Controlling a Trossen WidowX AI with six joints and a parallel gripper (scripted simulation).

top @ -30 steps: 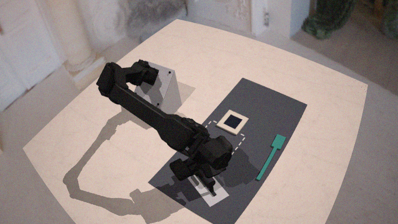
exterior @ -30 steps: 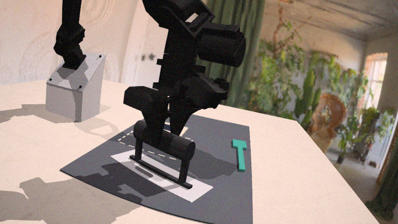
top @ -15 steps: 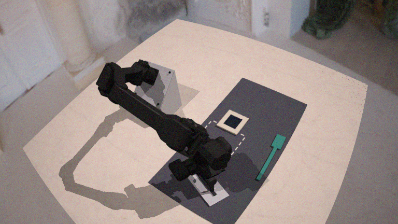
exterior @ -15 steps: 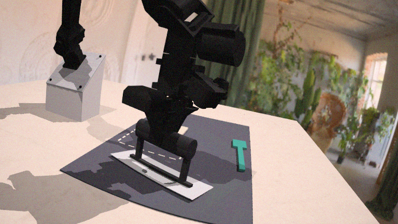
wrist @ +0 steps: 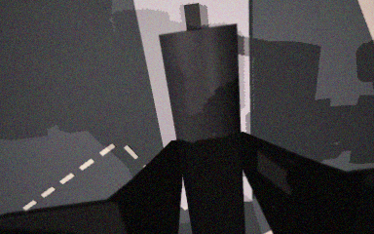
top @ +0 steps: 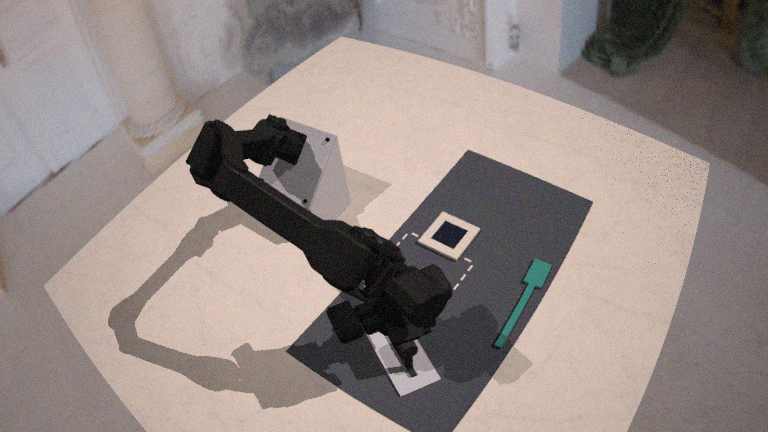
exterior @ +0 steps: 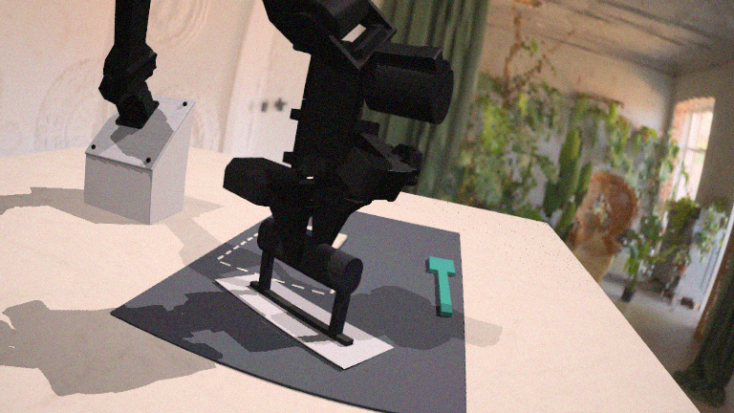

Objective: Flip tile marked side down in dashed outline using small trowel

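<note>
The trowel (top: 428,375) (exterior: 368,346) (wrist: 224,12) has a flat white blade and a raised black handle. Its blade appears to lie flat on the mat's near part. My gripper (exterior: 311,250) (wrist: 207,143) points down and is shut on the thick black handle, one finger on each side. The cream tile (top: 427,241) (exterior: 340,240) lies flat with its dark square mark up. It covers part of the far edge of the dashed outline (top: 467,259) (wrist: 66,178) and lies mostly outside it. My arm hides part of the outline and, in the exterior view, most of the tile.
A green flat-headed tool (top: 516,314) (exterior: 443,294) lies on the dark mat (top: 509,189) (exterior: 417,235) near its right edge. A grey sloped block (top: 334,189) (exterior: 118,186) stands beyond the mat, under the arm's base. The pale table (top: 390,99) (exterior: 519,311) surrounds the mat.
</note>
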